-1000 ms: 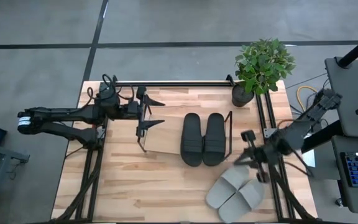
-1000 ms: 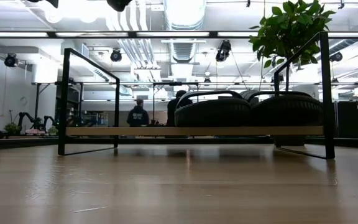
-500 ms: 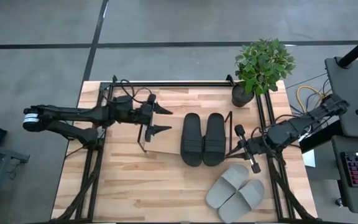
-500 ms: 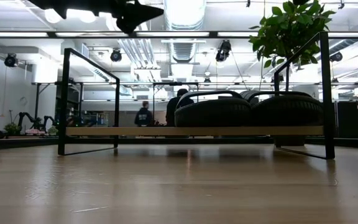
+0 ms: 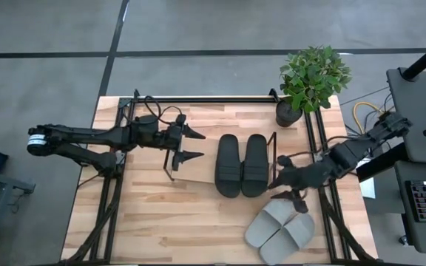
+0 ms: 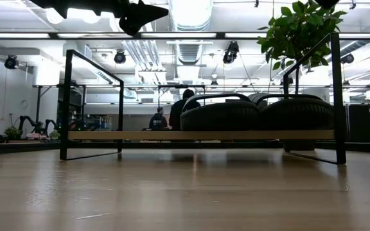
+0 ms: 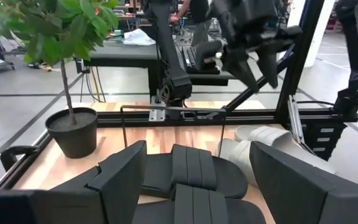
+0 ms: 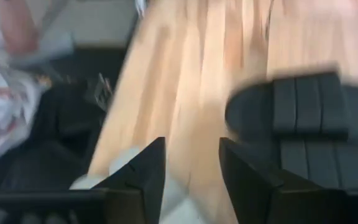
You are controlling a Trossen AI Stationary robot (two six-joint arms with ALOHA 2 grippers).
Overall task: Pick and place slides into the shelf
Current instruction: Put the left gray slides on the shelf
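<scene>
Black slides [image 5: 241, 165] sit on shelf [image 5: 198, 168], grey slides [image 5: 279, 225] on worktop [image 5: 154, 229]; left hand [image 5: 193, 145] spread over shelf, right hand [image 5: 279, 185] parted, both empty.

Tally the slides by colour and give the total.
Black slides: 2
Grey slides: 2
Total: 4

A wooden table [image 5: 146, 214] carries the shelf [image 5: 191, 171], a potted plant [image 5: 313, 77] and grey slides [image 5: 281, 225]
</scene>
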